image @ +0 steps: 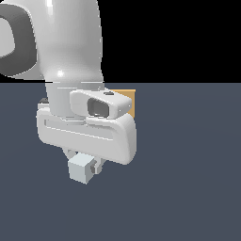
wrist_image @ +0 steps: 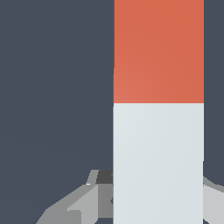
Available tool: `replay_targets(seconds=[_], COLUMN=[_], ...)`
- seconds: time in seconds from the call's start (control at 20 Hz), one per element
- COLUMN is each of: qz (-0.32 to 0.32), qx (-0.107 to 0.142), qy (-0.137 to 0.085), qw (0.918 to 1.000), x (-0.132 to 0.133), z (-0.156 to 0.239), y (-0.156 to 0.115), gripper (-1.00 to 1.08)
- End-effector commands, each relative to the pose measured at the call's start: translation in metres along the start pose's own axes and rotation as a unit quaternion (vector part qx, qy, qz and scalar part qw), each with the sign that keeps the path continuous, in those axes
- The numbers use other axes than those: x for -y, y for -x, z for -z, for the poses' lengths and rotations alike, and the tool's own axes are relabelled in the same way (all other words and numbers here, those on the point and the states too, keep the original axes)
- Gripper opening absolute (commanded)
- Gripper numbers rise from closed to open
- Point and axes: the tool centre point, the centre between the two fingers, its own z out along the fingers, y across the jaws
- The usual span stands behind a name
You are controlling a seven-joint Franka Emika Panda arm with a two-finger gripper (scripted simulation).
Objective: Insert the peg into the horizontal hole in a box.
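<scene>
In the exterior view the peg (image: 80,170) shows end-on as a small pale square under the white hand, clear of the dark floor. My gripper (image: 87,164) is shut on the peg. Close up in the wrist view, the peg (wrist_image: 158,109) is a wide bar, red-orange in one half and pale grey-white in the other, and grey fingers (wrist_image: 83,203) press on both sides of the pale half. Behind the hand, only a tan corner of the box (image: 130,101) shows. The hole is hidden by the hand.
The big white arm link (image: 61,42) fills the exterior view's upper left. A dark blue-grey floor (image: 188,164) lies all around, with black background above it.
</scene>
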Motion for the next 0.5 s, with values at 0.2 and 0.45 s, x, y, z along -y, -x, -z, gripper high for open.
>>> replay_targets(seconds=[0.2, 0.45], qz=[0.060, 0.098], qx=[0.000, 0.000], qy=[0.001, 0.001], qw=[0.9982, 0.9952], x=[0.008, 0.019], z=[0.018, 0.028], y=[-0.109, -0.177], gripper=[-1.00, -1.00])
